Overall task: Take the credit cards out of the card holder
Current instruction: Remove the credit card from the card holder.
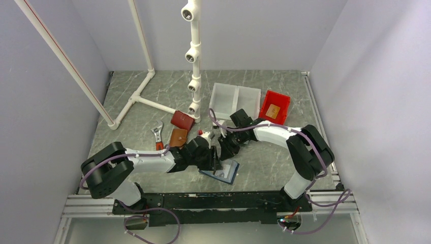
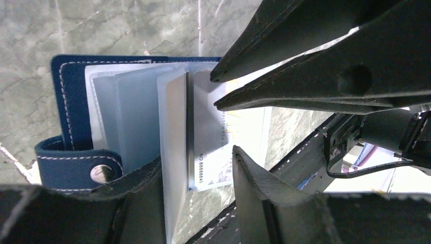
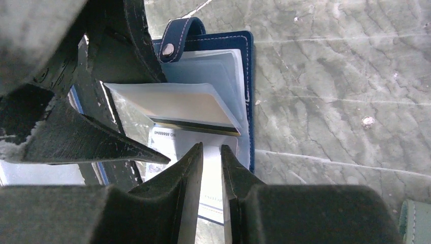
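Left wrist view, closest in: the left claw (image 2: 195, 157) has its 2 fingers standing apart and clamps nothing that I can see. A raised clear sleeve (image 2: 173, 152) and the corner of a pale card (image 2: 211, 147) show in the gap.

The card holder (image 2: 68, 91) lies open and flat on the surface, near the front edge between the 2 arms. Its cover is navy blue with white stitching. A navy strap (image 2: 66, 165) with a silver snap stud (image 2: 101, 173) curls up from 1 side. Inside is a fan of frosted plastic sleeves, some of them lifted. The pale card bears a row of small printed digits, and 1 end is tucked beneath a lifted sleeve.

The right claw (image 3: 210, 152) points in from the opposite side, jaws narrowed to a slim slot, tips at that card. Whether they pinch it I cannot tell.

Farther out, the surface (image 1: 264, 168) is grey-green with a marbled pattern. Left of the arms lie a red-handled wrench (image 1: 158, 135), a brown wallet (image 1: 178, 137) and, beyond it, a dark red wallet (image 1: 182, 120). Toward the back stand a white 2-compartment tray (image 1: 223, 96) and a red bin (image 1: 282, 101) holding 1 orange-tan card (image 1: 273, 111). A white pipe post (image 1: 193, 56) carries 4 fittings. Pale lavender-grey walls (image 1: 376, 76) close in the surface on 3 sides.
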Motion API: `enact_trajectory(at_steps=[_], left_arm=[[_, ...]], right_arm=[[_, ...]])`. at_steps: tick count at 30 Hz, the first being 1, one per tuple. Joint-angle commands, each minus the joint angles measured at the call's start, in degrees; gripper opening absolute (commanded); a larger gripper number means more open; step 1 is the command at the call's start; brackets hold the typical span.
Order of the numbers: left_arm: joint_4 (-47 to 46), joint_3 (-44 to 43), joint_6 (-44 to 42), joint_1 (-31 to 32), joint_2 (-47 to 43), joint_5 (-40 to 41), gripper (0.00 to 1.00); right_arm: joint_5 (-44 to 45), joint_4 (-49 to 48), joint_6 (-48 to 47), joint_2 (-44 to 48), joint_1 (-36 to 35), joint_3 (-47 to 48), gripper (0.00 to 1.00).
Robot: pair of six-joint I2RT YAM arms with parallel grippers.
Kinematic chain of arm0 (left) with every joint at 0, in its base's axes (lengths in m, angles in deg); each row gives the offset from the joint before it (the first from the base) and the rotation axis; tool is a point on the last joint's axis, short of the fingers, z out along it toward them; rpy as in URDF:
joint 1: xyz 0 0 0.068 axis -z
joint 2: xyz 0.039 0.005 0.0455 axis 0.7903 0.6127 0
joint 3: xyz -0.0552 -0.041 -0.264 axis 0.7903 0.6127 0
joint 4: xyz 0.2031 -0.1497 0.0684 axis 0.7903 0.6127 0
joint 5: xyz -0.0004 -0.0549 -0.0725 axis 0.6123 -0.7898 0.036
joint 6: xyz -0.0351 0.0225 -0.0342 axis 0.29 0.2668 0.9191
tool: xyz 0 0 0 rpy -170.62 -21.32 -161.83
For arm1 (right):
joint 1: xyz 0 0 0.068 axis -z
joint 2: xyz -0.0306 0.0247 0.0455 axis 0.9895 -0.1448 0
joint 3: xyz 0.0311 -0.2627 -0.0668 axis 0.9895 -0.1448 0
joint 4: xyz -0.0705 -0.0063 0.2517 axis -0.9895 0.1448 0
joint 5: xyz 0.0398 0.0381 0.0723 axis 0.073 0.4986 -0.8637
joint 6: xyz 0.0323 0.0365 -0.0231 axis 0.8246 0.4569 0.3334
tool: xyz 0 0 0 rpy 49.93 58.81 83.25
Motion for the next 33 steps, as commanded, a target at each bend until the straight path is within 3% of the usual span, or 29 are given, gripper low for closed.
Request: enact_trajectory(at_steps=[1, 9, 13, 18, 20, 21, 22, 27, 33], left_arm=[[3.2, -2.2, -1.7, -0.6, -2.9, 1.9, 0.47], [3.1, -1.4, -2.2, -2.2, -4.6, 0.4, 0.45], [2.6, -0.8, -2.1, -2.9, -5.2, -0.4, 0.39], [2.3, -0.3, -2.1, -3.6, -5.3, -0.9, 0.27], [2.1, -0.1, -2.1, -4.0, -5.3, -1.2, 0.14], [1.9, 0.2, -2.1, -4.1, -5.4, -1.2, 0.02], [1.6, 0.7, -1.9, -4.1, -5.8, -1.1, 0.0], [-4.6, 6.6, 0.7, -4.5, -12.0, 1.3, 0.0], [-19.7, 16.7, 3.8, -4.8, -21.1, 3.0, 0.0]], right_arm=[[-0.9, 0.5, 0.3, 0.7, -0.3, 2.5, 0.22], [-0.9, 1.7, -0.3, 0.0, -0.3, 3.2, 0.22], [-0.9, 2.0, -0.7, 0.0, -0.3, 3.3, 0.23], [-1.0, 2.4, -1.1, 0.1, -0.2, 3.5, 0.23], [-1.2, 2.7, -1.3, 0.2, -0.2, 3.6, 0.23], [-1.5, 3.0, -1.6, 0.2, -0.2, 3.8, 0.23], [-2.1, 3.8, -2.3, 0.3, -0.1, 4.3, 0.23], [-12.6, 8.6, -7.5, 2.5, 0.7, 6.2, 0.26], [-18.7, 10.1, -7.7, 1.8, 0.8, 6.8, 0.28]])
